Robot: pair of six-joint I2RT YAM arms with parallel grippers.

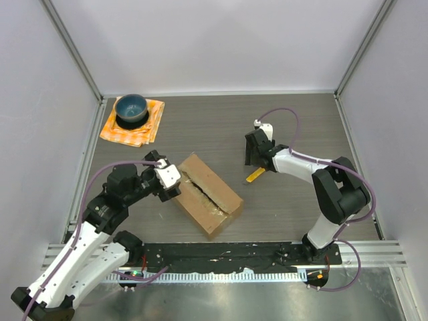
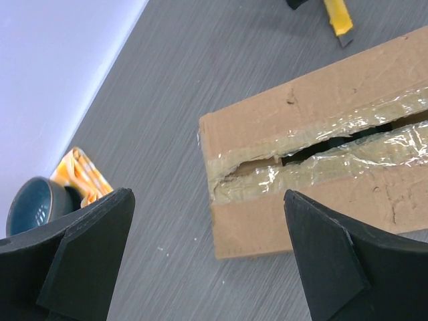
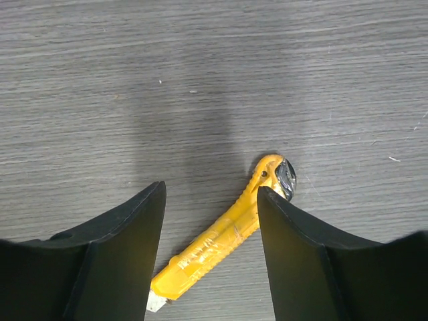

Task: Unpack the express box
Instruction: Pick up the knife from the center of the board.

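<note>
- The express box point(image 1: 207, 194) lies slantwise near the middle of the tabletop, a little toward the near edge and the left side. The tape seam point(image 2: 321, 144) along its top is slit, with a dark gap showing, but the flaps are down.
- The left gripper point(image 1: 167, 179) hovers just beside the box's left end. Its jaws are spread wide and hold nothing.
- At that end the tape looks torn rather than cleanly parted. My guess is that it could hold the flaps together, so a pull there might lift or drag the whole carton.
- Nothing braces the box, so a finger pressing into the seam could shove it sideways.
- A yellow utility knife point(image 3: 214, 247) lies on the table just right of the box. The right gripper point(image 3: 210, 194) is above it, jaws apart and grasping nothing.
- The knife's blade tip seems exposed. A sliding box or a sweeping arm could knock it.
- A blue bowl point(image 1: 130, 107) on an orange cloth point(image 1: 148, 127) sits well apart in the far left corner.
</note>
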